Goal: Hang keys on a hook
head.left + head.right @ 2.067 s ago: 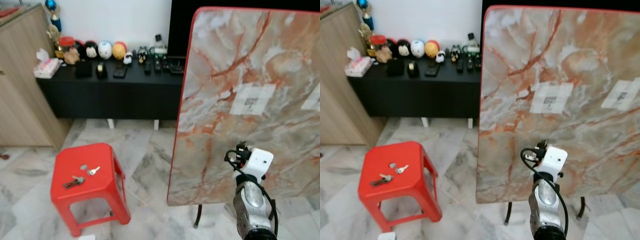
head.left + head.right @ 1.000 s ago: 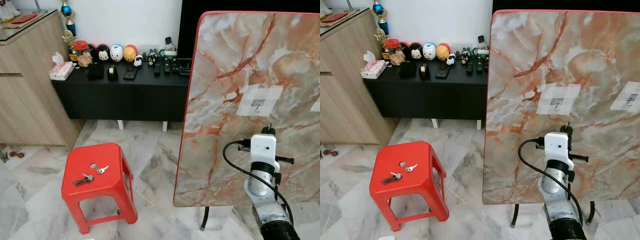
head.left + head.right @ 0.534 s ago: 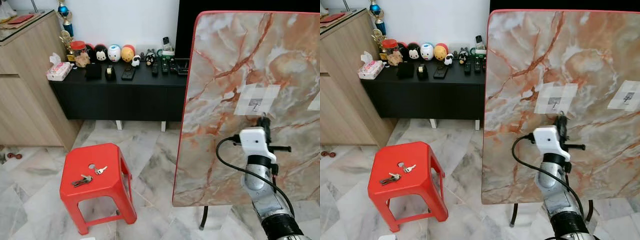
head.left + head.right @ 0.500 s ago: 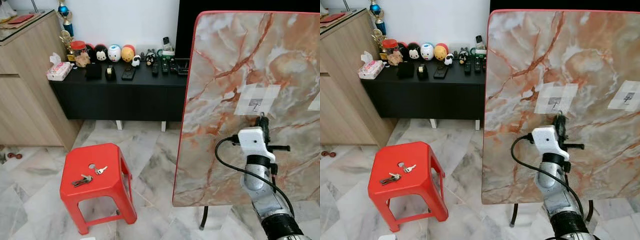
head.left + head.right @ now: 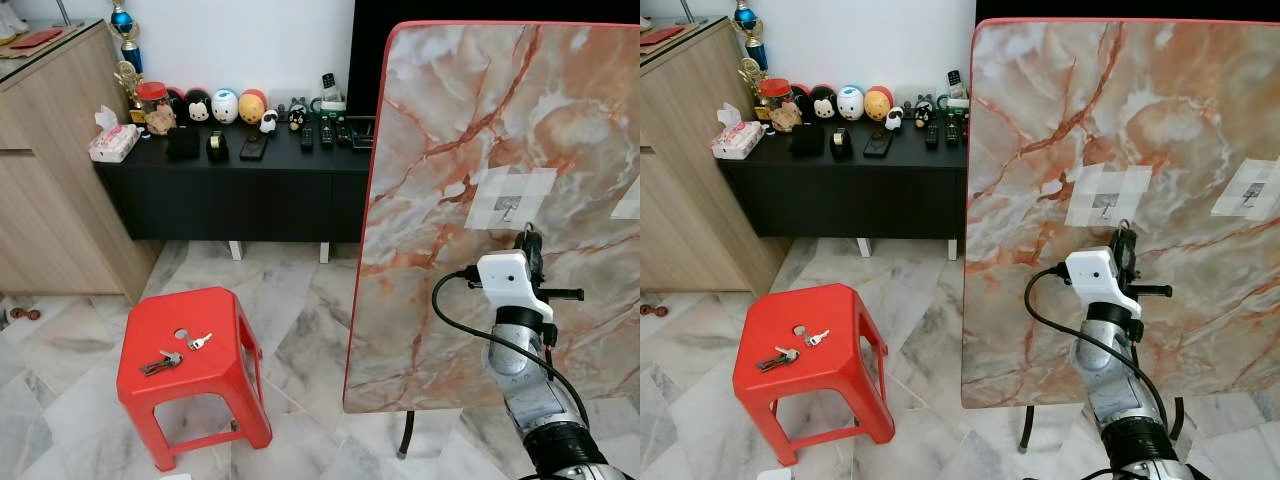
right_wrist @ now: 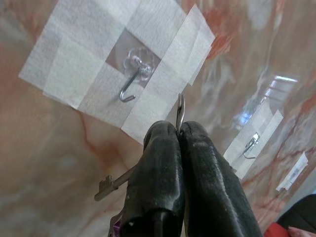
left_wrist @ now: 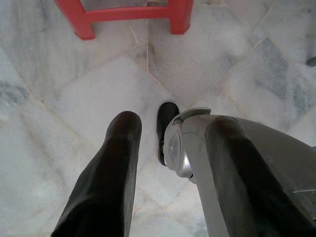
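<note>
A: Holding anything in the right end effector?

B: Yes. Squeezed tight on a key ring, with one key dangling under the fingers.

A: Where from the hook?

B: Just beside the hook, a little below it. Close, but not touching yet. Held up there with the thin edge of the ring poking out past the fingertips, ready to slip over the hook's bent tip.

A: And the hook itself?

B: Stuck on the desk, tipped up on its side like a wall. Taped down with white tape all round, likely to stop a tug from pulling it off.

A: Next?

B: Probably a small lift, then over the tip and down. Tricky: thin ring, small hook, easy to miss.

A: Left end effector?

B: Far below the hook, hanging by the floor. Fingers apart, holding nothing. Not needed for this job.

A: Other keys?

B: Lying on the red stool, well away from the hook and low down. Maybe for another turn.
</note>
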